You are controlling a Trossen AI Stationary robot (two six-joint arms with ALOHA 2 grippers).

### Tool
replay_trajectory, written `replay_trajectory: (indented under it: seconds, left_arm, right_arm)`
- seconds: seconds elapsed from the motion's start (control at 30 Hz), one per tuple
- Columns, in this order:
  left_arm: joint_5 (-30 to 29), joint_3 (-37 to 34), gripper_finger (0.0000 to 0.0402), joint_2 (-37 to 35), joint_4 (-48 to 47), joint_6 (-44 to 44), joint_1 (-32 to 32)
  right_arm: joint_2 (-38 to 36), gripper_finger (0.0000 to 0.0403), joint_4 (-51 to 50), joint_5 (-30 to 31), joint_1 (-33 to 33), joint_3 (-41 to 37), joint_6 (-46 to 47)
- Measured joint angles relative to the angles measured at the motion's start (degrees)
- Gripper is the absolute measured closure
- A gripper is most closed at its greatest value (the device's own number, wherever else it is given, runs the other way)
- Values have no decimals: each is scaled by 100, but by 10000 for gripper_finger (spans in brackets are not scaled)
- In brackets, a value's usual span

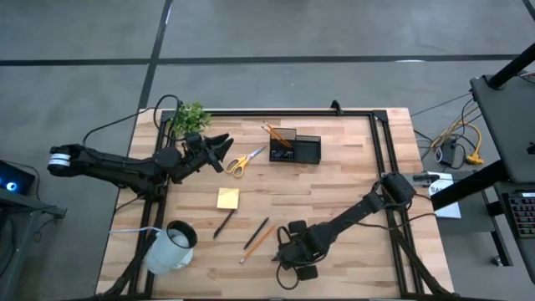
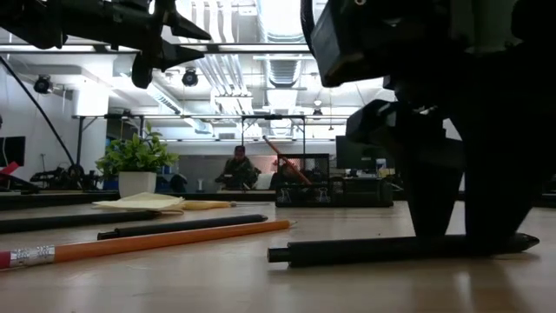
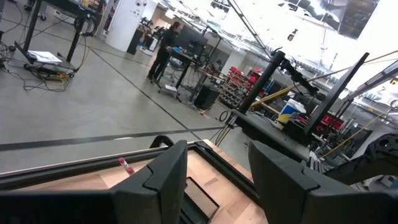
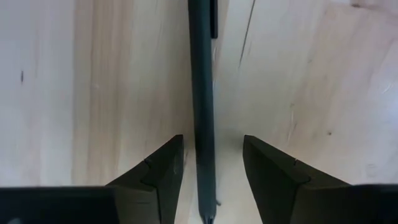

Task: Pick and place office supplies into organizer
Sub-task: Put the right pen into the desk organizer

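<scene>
My right gripper (image 4: 212, 146) is open and low over the table's near edge (image 1: 294, 249). One finger stands on each side of a dark pen (image 4: 202, 87) lying flat on the wood (image 2: 400, 249), with a gap on both sides. My left gripper (image 3: 217, 152) is open and hovers above the table (image 1: 222, 149), just left of the yellow-handled scissors (image 1: 244, 160). The black organizer (image 1: 295, 147) stands near the far edge with orange pencils (image 1: 274, 134) leaning in it. The yellow sticky pad (image 1: 227, 198), two more dark pens (image 1: 223, 224) (image 1: 256, 232) and an orange pencil (image 1: 261, 240) lie flat mid-table.
A white mug (image 1: 171, 247) lies at the near left corner and a small green plant (image 1: 189, 119) stands at the far left corner. Black rails (image 1: 380, 159) run along the table's far and right sides. A person (image 2: 236, 169) stands in the room beyond.
</scene>
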Motion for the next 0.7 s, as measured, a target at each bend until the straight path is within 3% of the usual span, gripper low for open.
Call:
replay_trajectory:
  seconds: [0.7]
  left_arm:
    - [-2, 0, 244, 2, 0, 0, -1]
  right_arm:
    - [-40, 281, 434, -106, 3, -315, -432]
